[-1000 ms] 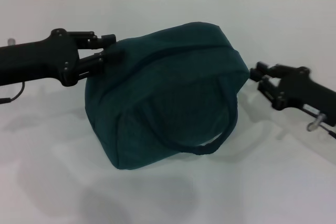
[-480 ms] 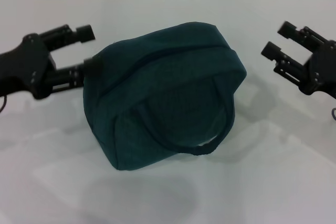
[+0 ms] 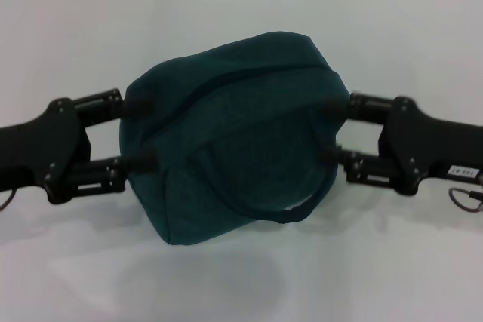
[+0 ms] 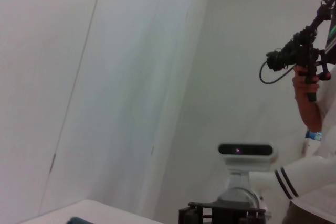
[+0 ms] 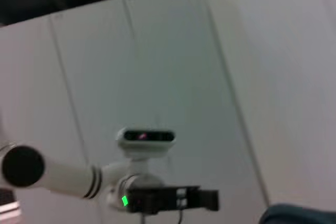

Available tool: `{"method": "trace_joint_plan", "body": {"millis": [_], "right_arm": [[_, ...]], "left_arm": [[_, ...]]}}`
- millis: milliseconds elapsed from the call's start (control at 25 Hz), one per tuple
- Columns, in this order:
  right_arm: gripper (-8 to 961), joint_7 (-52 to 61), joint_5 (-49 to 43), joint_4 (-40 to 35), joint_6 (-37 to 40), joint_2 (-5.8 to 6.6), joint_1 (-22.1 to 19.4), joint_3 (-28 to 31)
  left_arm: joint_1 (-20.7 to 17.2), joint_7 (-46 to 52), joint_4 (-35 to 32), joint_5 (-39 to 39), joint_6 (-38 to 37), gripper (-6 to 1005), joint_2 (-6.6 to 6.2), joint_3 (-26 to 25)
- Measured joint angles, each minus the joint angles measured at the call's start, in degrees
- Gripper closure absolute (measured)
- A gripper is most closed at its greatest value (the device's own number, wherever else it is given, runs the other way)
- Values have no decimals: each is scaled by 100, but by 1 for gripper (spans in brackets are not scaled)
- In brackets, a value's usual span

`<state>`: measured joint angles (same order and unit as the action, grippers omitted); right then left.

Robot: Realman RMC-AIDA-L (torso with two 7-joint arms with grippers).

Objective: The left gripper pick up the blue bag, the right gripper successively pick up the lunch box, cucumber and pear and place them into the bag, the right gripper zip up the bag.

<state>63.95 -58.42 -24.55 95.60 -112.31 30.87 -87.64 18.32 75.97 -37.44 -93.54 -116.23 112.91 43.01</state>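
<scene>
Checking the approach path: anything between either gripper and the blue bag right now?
Nothing visible. In the head view the left gripper and the right gripper sit at opposite ends of the blue bag, fingers spread, tips at the fabric. Only bare white table surrounds them. Lunch box, cucumber and pear are not in view.

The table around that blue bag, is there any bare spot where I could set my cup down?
Yes. The white table is bare in front of the blue bag, and bare behind it up to the wall. It is crowded at the bag's sides: the left end effector and right end effector press in there.
</scene>
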Motion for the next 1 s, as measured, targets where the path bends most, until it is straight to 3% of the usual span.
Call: {"method": "trace_joint_plan", "body": {"millis": [200, 1000], "right_arm": [[323, 418, -429, -259, 46, 33, 57, 7], [323, 714, -802, -287, 169, -26, 432, -20]], "left_arm": [[-28, -2, 0, -28, -3, 216, -20, 35], [20, -1, 2, -51, -6, 223, -20, 166]]}}
